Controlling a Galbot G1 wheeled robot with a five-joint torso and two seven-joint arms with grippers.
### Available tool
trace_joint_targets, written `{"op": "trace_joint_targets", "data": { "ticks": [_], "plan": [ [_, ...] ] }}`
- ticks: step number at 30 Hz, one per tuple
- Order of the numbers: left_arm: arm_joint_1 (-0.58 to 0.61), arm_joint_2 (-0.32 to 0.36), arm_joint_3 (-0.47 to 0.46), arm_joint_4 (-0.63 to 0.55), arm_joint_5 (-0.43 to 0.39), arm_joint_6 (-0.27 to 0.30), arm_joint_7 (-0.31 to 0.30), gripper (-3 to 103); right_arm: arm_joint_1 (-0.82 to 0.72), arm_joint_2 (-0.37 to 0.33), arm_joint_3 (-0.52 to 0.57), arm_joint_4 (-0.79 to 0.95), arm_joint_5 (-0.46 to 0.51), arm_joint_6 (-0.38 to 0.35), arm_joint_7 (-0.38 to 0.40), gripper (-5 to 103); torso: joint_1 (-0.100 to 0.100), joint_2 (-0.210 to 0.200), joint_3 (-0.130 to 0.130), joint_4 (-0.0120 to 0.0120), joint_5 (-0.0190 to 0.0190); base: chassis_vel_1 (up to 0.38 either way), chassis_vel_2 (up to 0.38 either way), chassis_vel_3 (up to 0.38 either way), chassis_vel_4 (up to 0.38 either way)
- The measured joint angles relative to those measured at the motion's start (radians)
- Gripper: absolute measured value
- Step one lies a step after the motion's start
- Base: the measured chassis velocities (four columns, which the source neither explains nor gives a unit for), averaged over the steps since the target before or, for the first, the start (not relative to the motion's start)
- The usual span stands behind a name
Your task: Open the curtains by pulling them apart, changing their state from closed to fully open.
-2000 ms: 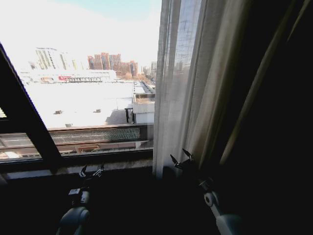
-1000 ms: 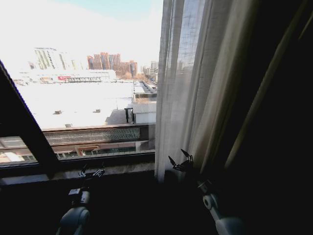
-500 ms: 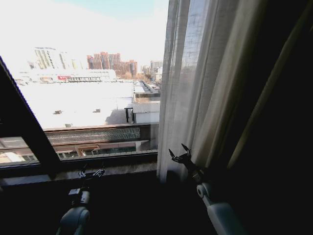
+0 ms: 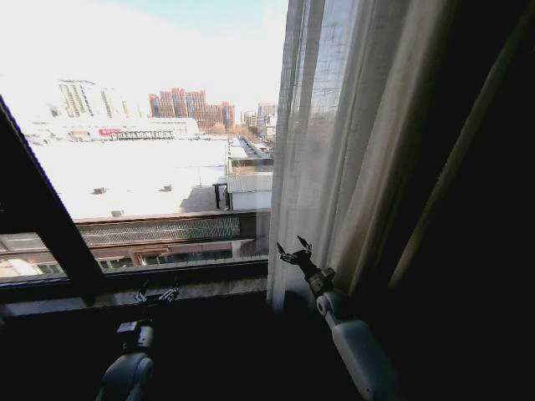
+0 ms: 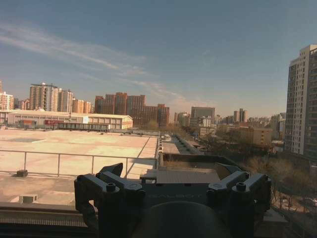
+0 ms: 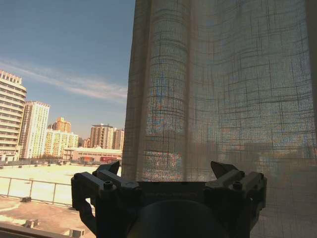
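Curtains: sheer white curtains (image 4: 334, 142) hang on the right side of the window, bunched in long pleats, their left edge falling to the sill just left of the right gripper. The glass to the left is uncovered.
Right gripper: the right gripper (image 4: 292, 251) is raised low in front of the curtains' left edge, its fingers spread.
Curtains and jaws: in the right wrist view the fabric (image 6: 223, 89) hangs just beyond the right gripper (image 6: 166, 171), spanning the gap between the open jaws; its edge lines up with one finger (image 6: 106, 171). Nothing sits between the jaws; whether a fingertip touches the cloth, I cannot tell.
Left gripper: the left gripper (image 4: 156, 293) rests low, near the sill (image 4: 192, 284), well left of the curtains, jaws spread and empty. Its wrist view faces the gripper (image 5: 168, 176) toward bare glass and rooftops.
Window frame: a dark bar (image 4: 42, 209) slants across the far left.
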Motion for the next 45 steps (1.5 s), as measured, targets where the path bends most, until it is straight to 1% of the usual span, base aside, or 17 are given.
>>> {"op": "trace_joint_targets", "data": {
  "ticks": [9, 10, 11, 13, 16, 18, 19, 20, 23, 26, 27, 28, 30, 31, 34, 38, 45],
  "plan": [
    [0.0, 0.0, 0.0, 0.0, 0.0, 0.0, 0.0, 100, 0.092, 0.006, -0.03, -0.068, 0.009, -0.009, 0.025, 100, 0.0, 0.0, 0.0, 0.0001, -0.0001, 0.0, 0.0, 0.0, 0.0],
    [0.0, 0.0, 0.0, 0.0, 0.0, 0.0, 0.0, 100, 0.102, 0.007, -0.034, -0.074, 0.017, -0.01, 0.025, 103, 0.0, 0.0, 0.0, 0.0001, 0.0, 0.0, 0.0, 0.0, 0.0],
    [0.0, 0.0, 0.0, 0.0, 0.0, 0.0, 0.0, 100, 0.104, 0.008, -0.036, -0.075, 0.021, -0.011, 0.026, 99, 0.0, 0.0, 0.0, 0.0001, 0.0, 0.0, 0.0, 0.0, 0.0],
    [0.0, 0.0, 0.0, 0.0, 0.0, 0.0, 0.0, 100, 0.104, 0.008, -0.037, -0.075, 0.023, -0.012, 0.029, 99, 0.0, 0.0, 0.0, 0.0001, 0.0, 0.0, 0.0, 0.0, 0.0],
    [0.0, 0.0, 0.0, 0.0, 0.0, 0.0, 0.0, 100, 0.102, 0.009, -0.038, -0.071, 0.033, -0.013, 0.037, 84, 0.0, 0.0, 0.0, 0.0001, 0.0, 0.0, 0.0, 0.0, 0.0],
    [0.0, 0.0, 0.0, 0.0, 0.0, 0.0, 0.0, 100, 0.1, 0.008, -0.038, -0.07, 0.033, -0.013, 0.037, 84, 0.0, 0.0, 0.0, 0.0001, 0.0, 0.0, 0.0, 0.0, 0.0],
    [0.0, 0.0, 0.0, 0.0, 0.0, 0.0, 0.0, 100, 0.096, 0.006, -0.038, -0.067, 0.034, -0.013, 0.034, 73, 0.0, 0.0, 0.0, 0.0, 0.0, 0.0, 0.0, 0.0, 0.0],
    [0.0, 0.0, 0.0, 0.0, 0.0, 0.0, 0.0, 100, 0.093, 0.005, -0.038, -0.065, 0.035, -0.012, 0.03, 68, 0.0, 0.0, 0.0, 0.0, 0.0, 0.0, 0.0, 0.0, 0.0],
    [0.0, 0.0, 0.0, 0.0, 0.0, 0.0, 0.0, 100, 0.087, 0.003, -0.038, -0.061, 0.038, -0.01, 0.023, 62, 0.0, 0.0, 0.0, 0.0, 0.0, 0.0, 0.0, 0.0, 0.0],
    [0.0, 0.0, 0.0, 0.0, 0.0, 0.0, 0.0, 100, 0.084, 0.0, -0.037, -0.058, 0.052, -0.005, 0.0, 46, 0.0, 0.0, 0.0, 0.0, 0.0, 0.0, 0.0, 0.0, 0.0],
    [0.0, 0.0, 0.0, 0.0, 0.0, 0.0, 0.0, 100, 0.082, 0.0, -0.037, -0.056, 0.06, -0.004, -0.01, 46, 0.0, 0.0, 0.0, 0.0, 0.0, 0.0, 0.0, 0.0, 0.0],
    [0.0, 0.0, 0.0, 0.0, 0.0, 0.0, 0.0, 100, 0.081, 0.001, -0.037, -0.054, 0.067, -0.003, -0.016, 40, 0.0, 0.0, 0.0, 0.0, 0.0, 0.0, 0.0, 0.0, 0.0],
    [0.0, 0.0, 0.0, 0.0, 0.0, 0.0, 0.0, 100, 0.079, 0.002, -0.037, -0.052, 0.072, -0.002, -0.021, 40, 0.0, 0.0, 0.0, 0.0001, 0.0, 0.0, 0.0, 0.0, 0.0],
    [0.0, 0.0, 0.0, 0.0, 0.0, 0.0, 0.0, 100, 0.075, 0.004, -0.036, -0.046, 0.076, 0.0, -0.047, 30, 0.0, 0.0, 0.0, 0.0, 0.0, 0.0, 0.0, 0.0, 0.0],
    [0.0, 0.0, 0.0, 0.0, 0.0, 0.0, 0.0, 100, 0.069, 0.005, -0.032, -0.044, 0.062, 0.008, -0.076, 24, 0.0, 0.0, 0.0, 0.0001, 0.0, 0.0, 0.0, 0.0, 0.0],
    [0.0, 0.0, 0.0, 0.0, 0.0, 0.0, 0.0, 100, 0.065, 0.012, -0.024, -0.048, 0.062, 0.015, -0.094, 3, 0.0, 0.0, 0.0, 0.0002, 0.0, 0.0, 0.0, 0.0, 0.0],
    [0.0, 0.0, 0.0, 0.0, 0.0, 0.0, 0.0, 100, 0.079, 0.014, -0.012, -0.076, 0.069, -0.002, -0.112, 0, 0.0, 0.0, 0.0, 0.0, 0.0, 0.0, 0.0, 0.0, 0.0]
  ]
}}
